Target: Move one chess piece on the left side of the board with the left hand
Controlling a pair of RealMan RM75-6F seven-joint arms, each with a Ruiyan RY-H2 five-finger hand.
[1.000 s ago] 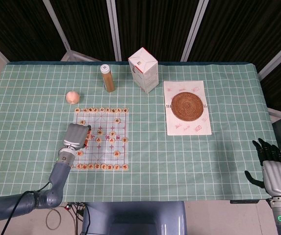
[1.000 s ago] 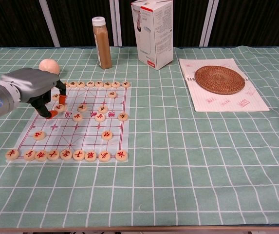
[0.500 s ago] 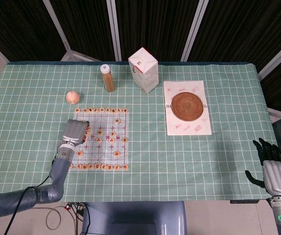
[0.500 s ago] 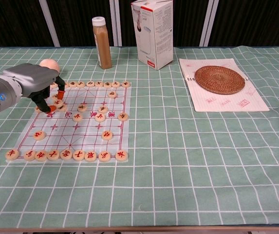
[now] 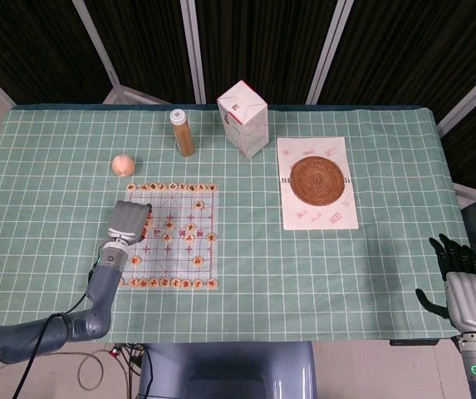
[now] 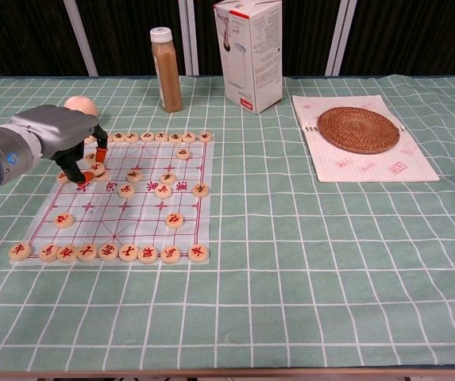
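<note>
The chess board (image 6: 144,214) (image 5: 175,249) lies left of centre, with round wooden pieces along its near and far rows and a few scattered mid-board. My left hand (image 6: 56,135) (image 5: 127,221) hovers over the board's left side, its fingers (image 6: 75,168) curled down to the board. Their tips come down beside a chess piece (image 6: 98,168), and another piece (image 6: 60,177) peeks out just left of them. Whether a piece is pinched under the fingers is hidden. My right hand (image 5: 462,291) hangs off the table's right edge, fingers apart, holding nothing.
Behind the board stand a peach-coloured ball (image 6: 79,106), a brown bottle (image 6: 167,70) and a white carton (image 6: 251,51). A woven coaster (image 6: 358,129) rests on a notebook (image 6: 386,165) to the right.
My left hand has shifted away from me along the board's left side, towards the far row. The right hand has not moved.
</note>
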